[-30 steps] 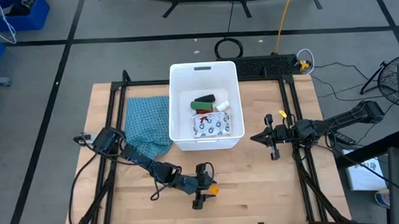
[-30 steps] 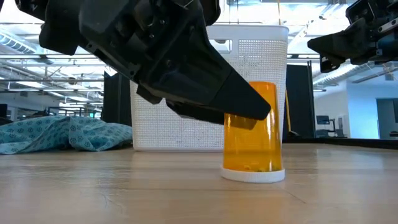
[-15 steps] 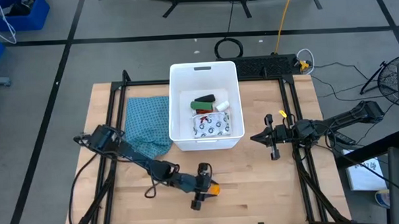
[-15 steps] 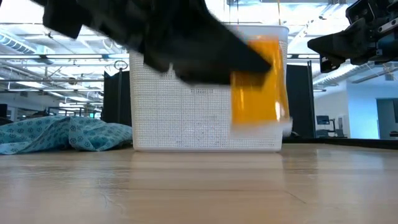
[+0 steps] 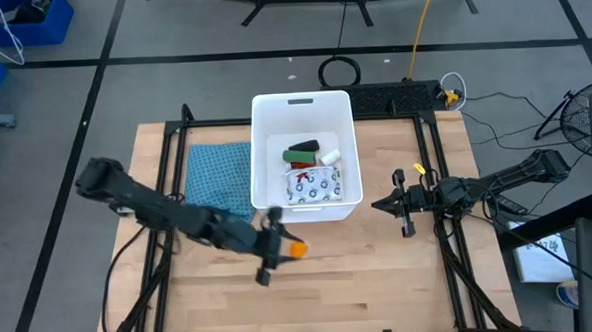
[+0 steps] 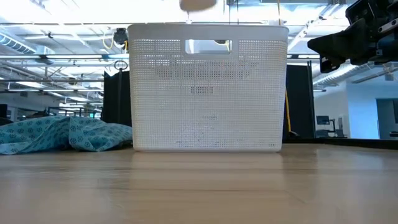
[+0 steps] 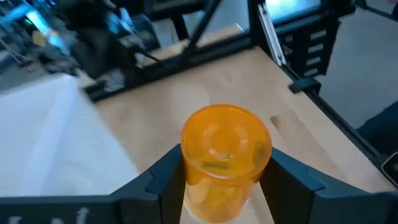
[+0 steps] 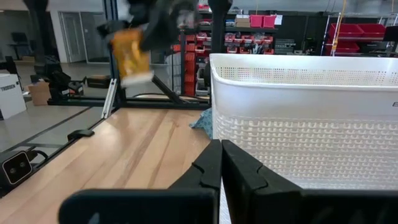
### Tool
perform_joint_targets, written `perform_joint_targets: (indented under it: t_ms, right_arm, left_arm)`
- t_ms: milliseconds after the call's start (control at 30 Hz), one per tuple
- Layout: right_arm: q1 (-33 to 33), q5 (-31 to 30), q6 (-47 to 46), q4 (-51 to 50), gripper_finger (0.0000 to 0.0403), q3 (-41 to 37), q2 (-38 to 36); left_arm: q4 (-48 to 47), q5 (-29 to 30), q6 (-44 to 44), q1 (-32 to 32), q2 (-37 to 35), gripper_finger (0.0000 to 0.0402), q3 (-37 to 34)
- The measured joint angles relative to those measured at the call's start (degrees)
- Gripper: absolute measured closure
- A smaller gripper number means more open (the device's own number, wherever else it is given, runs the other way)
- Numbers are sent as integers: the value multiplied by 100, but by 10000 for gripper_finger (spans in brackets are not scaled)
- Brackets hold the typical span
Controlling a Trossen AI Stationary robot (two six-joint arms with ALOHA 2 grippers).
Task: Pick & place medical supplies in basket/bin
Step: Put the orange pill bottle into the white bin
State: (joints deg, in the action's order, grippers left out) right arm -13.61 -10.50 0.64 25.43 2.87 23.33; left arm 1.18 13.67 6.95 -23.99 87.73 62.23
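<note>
The orange vial (image 5: 297,250) hangs in the air over the table's near middle, in front of the white bin (image 5: 308,210), with my left gripper (image 5: 286,247) shut on it. In the left wrist view the vial (image 7: 227,155) sits between both fingers. Only its white cap (image 6: 198,4) shows in the low view, at the top edge. Inside the bin lie a white patterned pouch (image 5: 313,188), a small white bottle (image 5: 311,161) and green and black cylindrical items. My right gripper (image 5: 393,204) waits shut, right of the bin. My left gripper pinches the vial's round side wall (image 7: 186,171) between its two fingers, one on each side. The fingers (image 7: 289,177) come nearly level from the table's left, slanting a little down. The vial (image 8: 132,53) is lifted clear of the table, slightly tilted, its white cap (image 8: 140,76) at the lower end.
A teal checked cloth (image 5: 220,179) lies bunched left of the bin, touching its wall. Black frame rails (image 5: 431,155) run along the table's sides. Bare wood lies near the front edge (image 5: 382,292). Blue crates (image 5: 30,22) stand on the floor beyond the table.
My left gripper has risen from the table with the orange vial and gone toward the bin and a little left. The vial, which stood cap-down on the wood, is now lifted clear, almost out of the low view's top.
</note>
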Motion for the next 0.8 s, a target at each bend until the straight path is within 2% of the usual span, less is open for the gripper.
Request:
perform_joint_targets:
  t_ms: [133,233,467,600,800]
  right_arm:
    - [2,2,1,-2,403,2,0]
    - [1,2,-2,-11,403,1,1]
    - [2,4,-2,-48,403,0,-2]
    - [1,4,0,-48,403,2,1]
    - [2,-4,144,101,403,2,-1]
  left_arm:
    - [-525,10,202,120,-812,206,0]
    - [-945,167,334,141,-1376,209,0]
    - [-2211,1070,355,238,-2679,219,-1]
    - [-2535,1057,470,457,-3268,209,-1]
    - [-2604,1017,836,1153,-3649,205,-1]
